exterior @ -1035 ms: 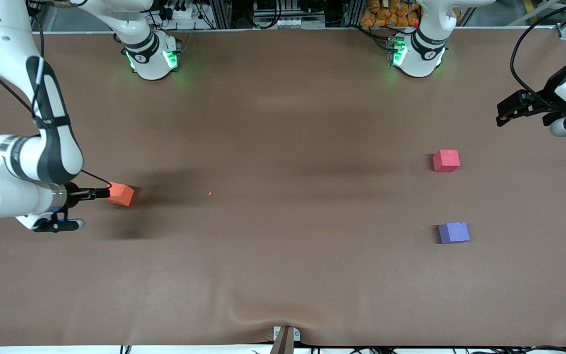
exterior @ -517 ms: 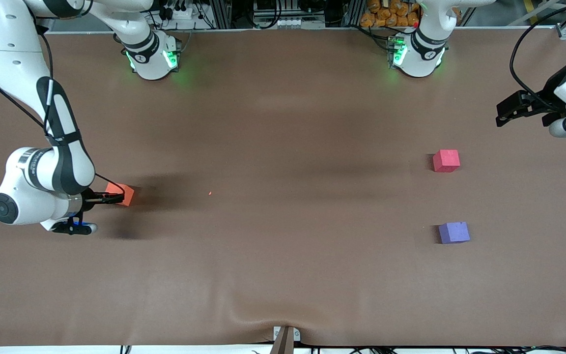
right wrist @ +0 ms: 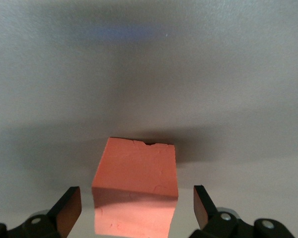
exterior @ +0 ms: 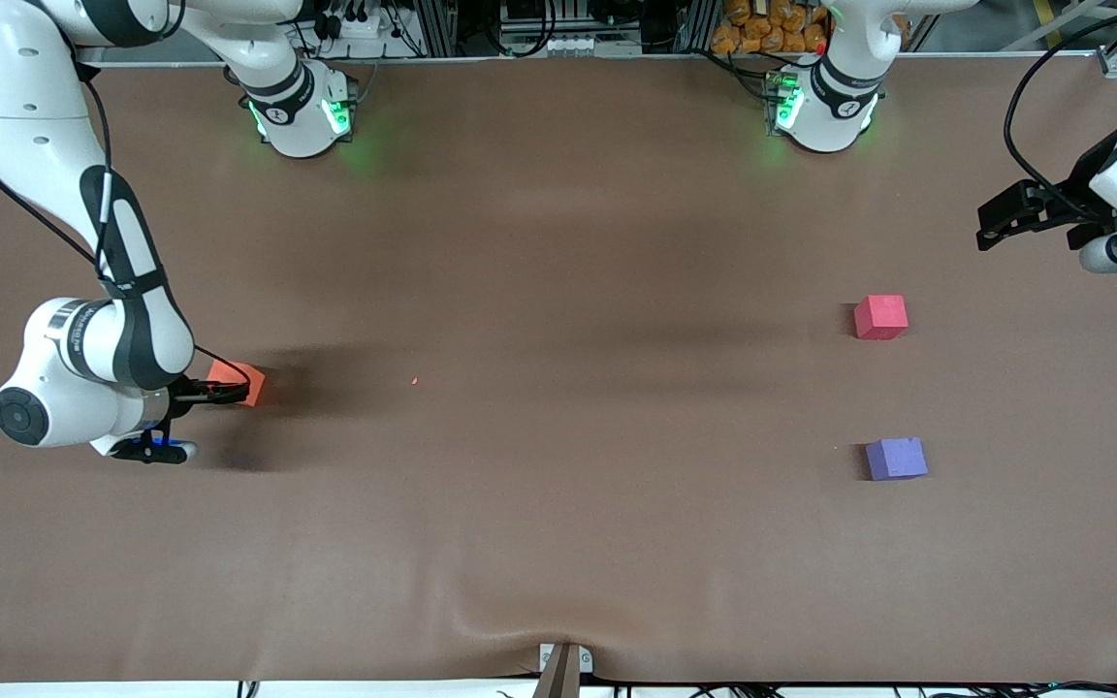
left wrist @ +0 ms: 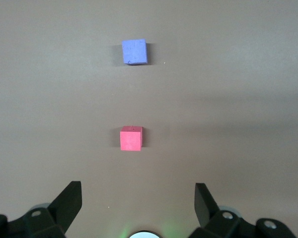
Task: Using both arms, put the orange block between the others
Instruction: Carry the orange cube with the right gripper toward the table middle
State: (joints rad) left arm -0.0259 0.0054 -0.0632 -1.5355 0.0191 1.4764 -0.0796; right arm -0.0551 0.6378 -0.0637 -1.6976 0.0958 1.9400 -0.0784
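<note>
The orange block point(exterior: 235, 374) lies on the brown table point(exterior: 558, 543) toward the right arm's end. My right gripper point(exterior: 227, 390) is low at it and open. In the right wrist view the orange block point(right wrist: 135, 193) sits between the two fingers point(right wrist: 67, 208), with a gap on each side. The pinkish-red cube point(exterior: 880, 317) and the purple-blue cube point(exterior: 896, 459) lie apart toward the left arm's end, the purple one nearer the front camera. My left gripper point(exterior: 995, 225) hangs open and empty above the table's end, seeing the red cube point(left wrist: 131, 138) and the purple cube point(left wrist: 134, 52).
A tiny orange speck point(exterior: 414, 380) lies on the table cover beside the block's shadow. The cover wrinkles near a metal bracket point(exterior: 563, 667) at the front edge. The arm bases point(exterior: 299, 114) glow green along the back edge.
My right gripper has come down closer to the orange block, its fingers still open. The left arm has barely moved.
</note>
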